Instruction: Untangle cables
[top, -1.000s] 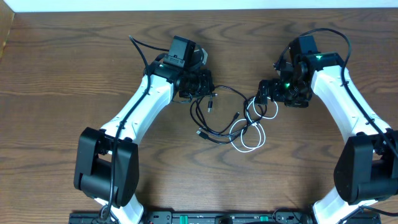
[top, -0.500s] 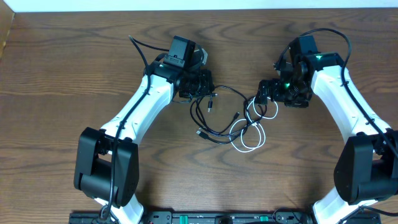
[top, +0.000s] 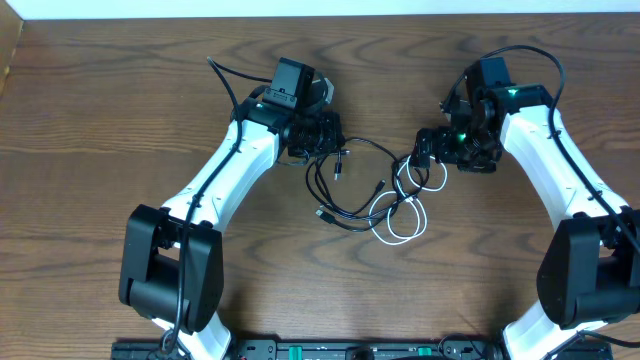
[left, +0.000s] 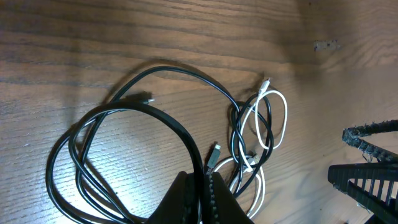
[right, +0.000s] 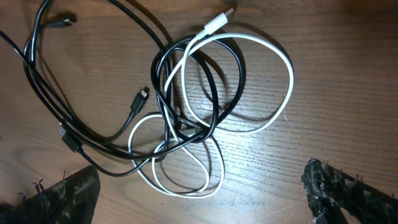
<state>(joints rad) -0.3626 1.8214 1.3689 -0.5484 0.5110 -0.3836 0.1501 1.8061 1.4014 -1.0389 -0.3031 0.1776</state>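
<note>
Two thin black cables (top: 352, 150) and a thin white cable (top: 405, 205) lie tangled on the wooden table between the arms. In the right wrist view the white cable (right: 273, 74) loops through the black cables (right: 186, 118). My left gripper (left: 202, 193) is shut on a strand of a black cable (left: 155, 112), at the tangle's left end (top: 322, 140). My right gripper (right: 202, 199) is open, its fingers wide apart above the white loops, holding nothing; it sits at the tangle's right end (top: 425, 155).
The wooden table (top: 100, 120) spreads all round the tangle. Thicker black robot cables (top: 230, 75) run along the arms. The other arm's gripper (left: 367, 162) shows at the right of the left wrist view.
</note>
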